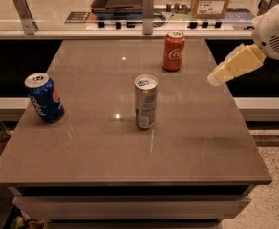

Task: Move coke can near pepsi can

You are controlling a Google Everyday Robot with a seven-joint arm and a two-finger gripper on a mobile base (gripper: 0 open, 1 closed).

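Coke can (174, 51) stands at 1 o'clock on the bench (192, 142), pepsi can (44, 98) at 9 o'clock. Hand (218, 75) hovers at 2 o'clock; clenched or released, cannot tell.

A single view was supplied. The desk (187, 142) was seen from above its near edge, tilted steeply down and faced toward the far counter (48, 13). Nearly the whole top was framed at medium range, front edge included. The claw (216, 78) was caught at the right margin, over the desk's right side, right of the coke can (174, 50).
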